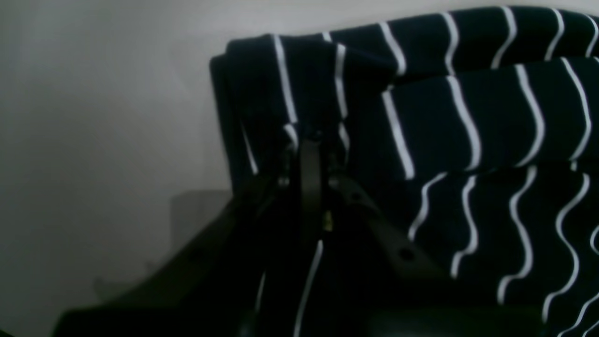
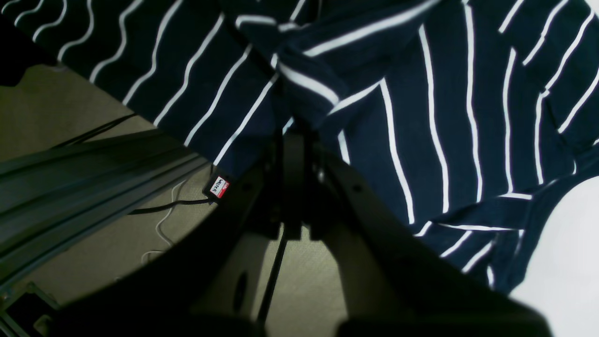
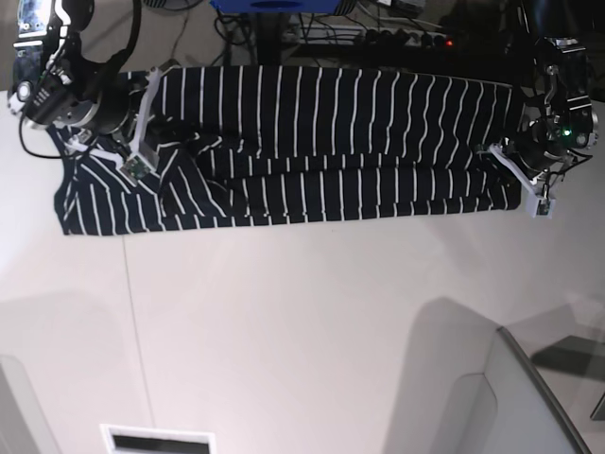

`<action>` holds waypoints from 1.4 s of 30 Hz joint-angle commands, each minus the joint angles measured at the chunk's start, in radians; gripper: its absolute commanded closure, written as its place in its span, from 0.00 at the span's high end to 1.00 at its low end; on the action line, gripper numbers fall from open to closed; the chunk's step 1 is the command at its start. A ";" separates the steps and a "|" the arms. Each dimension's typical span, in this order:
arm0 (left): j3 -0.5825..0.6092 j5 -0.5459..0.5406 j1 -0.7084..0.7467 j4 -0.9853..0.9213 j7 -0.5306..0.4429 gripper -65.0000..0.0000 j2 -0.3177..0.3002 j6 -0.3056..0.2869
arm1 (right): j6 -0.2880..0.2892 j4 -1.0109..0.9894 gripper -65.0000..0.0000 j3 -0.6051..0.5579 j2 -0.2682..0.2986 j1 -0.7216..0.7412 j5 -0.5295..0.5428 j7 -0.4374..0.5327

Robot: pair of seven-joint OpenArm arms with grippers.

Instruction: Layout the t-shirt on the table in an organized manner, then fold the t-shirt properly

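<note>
We see the dark navy, white-striped soft fabric t-shirt (image 3: 312, 142) stretched as a long band along the far edge of the smooth off-white worktop (image 3: 302, 322), part of it seemingly draped over that edge. It lies in overlapping lengthwise layers rather than flat, with one end bunched near the worktop's far corner by the right arm and the other ending by the left arm.

The left gripper (image 1: 311, 140) has its fingers drawn narrow and closed on a pinch of the t-shirt at its end. The right gripper (image 2: 292, 133) has its fingers likewise pressed together on a gathered fold of cloth, and its wrist view shows the floor and cables below the hanging fabric.

We judge the shirt light, limp and not at all fragile. It will sag, crease and slide on the smooth worktop, and folded layers may slip apart if only the top one is caught. Hems, shoulders and corners look the best places to hold, pinching through every layer.

There are no containers on the worktop; a pale panel sits near its near corner, and we cannot tell what it is.
</note>
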 commanded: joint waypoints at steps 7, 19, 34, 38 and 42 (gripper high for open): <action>-0.005 -0.003 -0.007 0.019 -0.013 0.00 -0.019 0.000 | -0.002 -0.026 0.22 0.004 -0.002 0.000 0.015 0.018; -0.015 -0.003 0.034 0.078 -0.008 0.60 -0.039 0.000 | -0.004 -0.028 0.73 0.004 -0.002 -0.012 0.012 0.110; -0.306 -0.012 0.194 0.407 0.121 0.95 0.049 -0.073 | -0.004 -0.029 0.73 0.004 0.000 -0.008 0.010 0.138; -0.386 -0.014 0.111 0.223 0.118 0.70 0.058 -0.093 | -0.004 -0.029 0.73 0.004 0.000 -0.008 0.010 0.139; -0.466 -0.014 0.036 0.074 0.090 0.00 0.066 -0.353 | -0.004 -0.029 0.73 0.002 0.000 -0.012 0.010 0.181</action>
